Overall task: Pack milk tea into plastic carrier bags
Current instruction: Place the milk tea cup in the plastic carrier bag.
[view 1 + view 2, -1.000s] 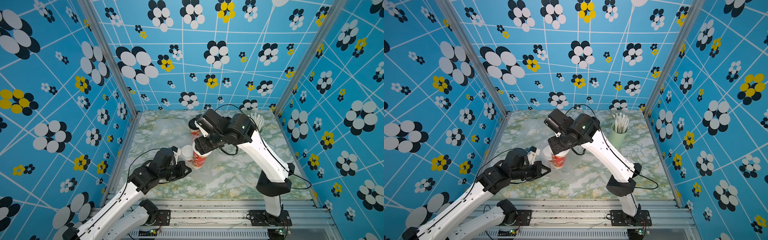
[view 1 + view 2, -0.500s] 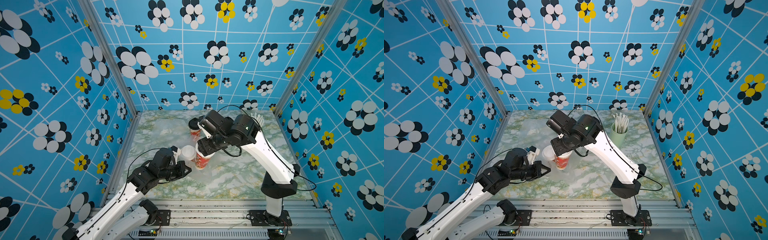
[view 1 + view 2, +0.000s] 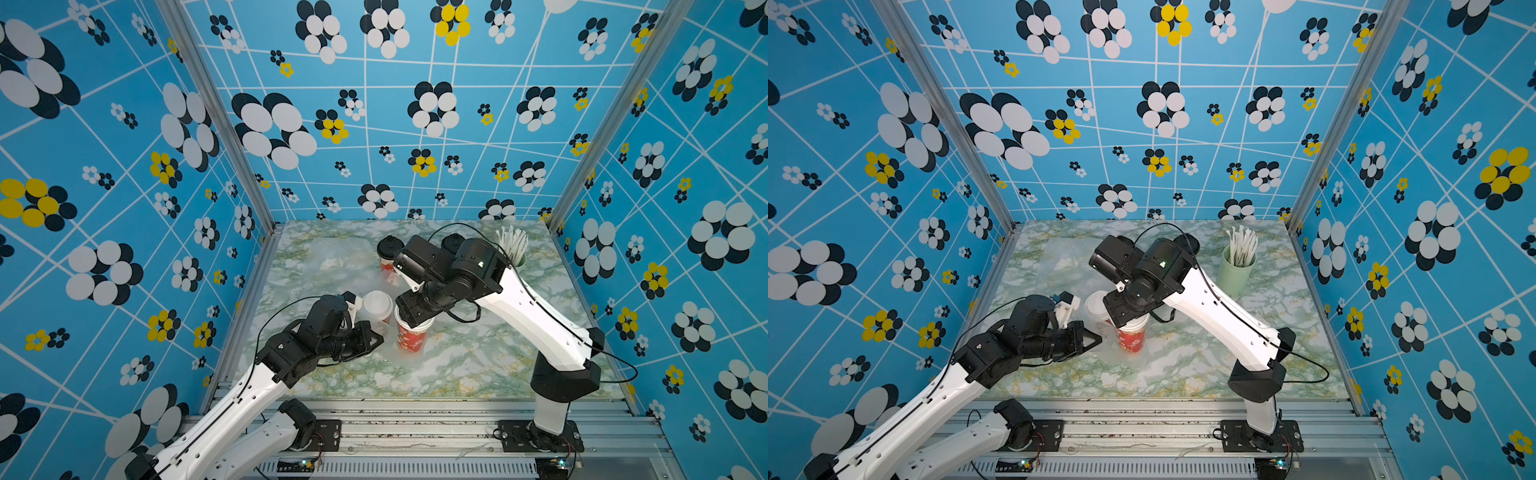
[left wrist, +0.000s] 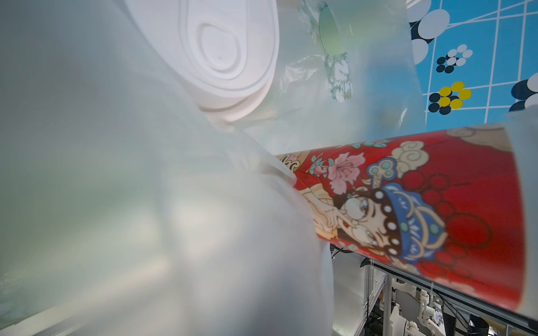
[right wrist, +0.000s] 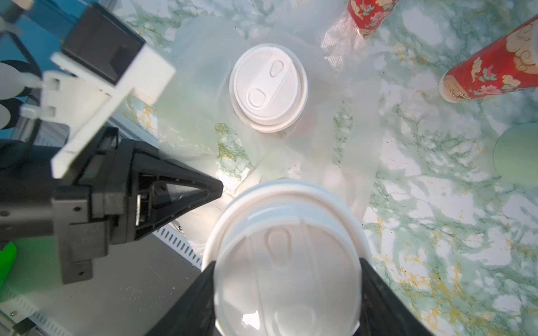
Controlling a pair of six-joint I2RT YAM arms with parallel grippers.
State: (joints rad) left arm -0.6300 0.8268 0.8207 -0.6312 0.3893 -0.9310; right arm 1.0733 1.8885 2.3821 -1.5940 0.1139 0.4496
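Two fingers of my right gripper [image 5: 286, 288] clamp the lid rim of an upright white-lidded cup [image 3: 410, 340], just beside the bagged cup [image 5: 267, 90]. My left gripper [image 5: 217, 186] is pinched together on the carrier bag [image 5: 201, 49].

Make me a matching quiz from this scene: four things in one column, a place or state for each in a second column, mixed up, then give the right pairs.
Things
1. left gripper
2. right gripper
3. pale green cup
4. free-standing red printed paper cup with white flat lid

States
A. holds white straws, far right on the marble-patterned table
B. fingers clasp another white-lidded red cup at its top
C. shut on the thin transparent plastic bag
D. stands inside that bag

Pairs: 1-C, 2-B, 3-A, 4-D
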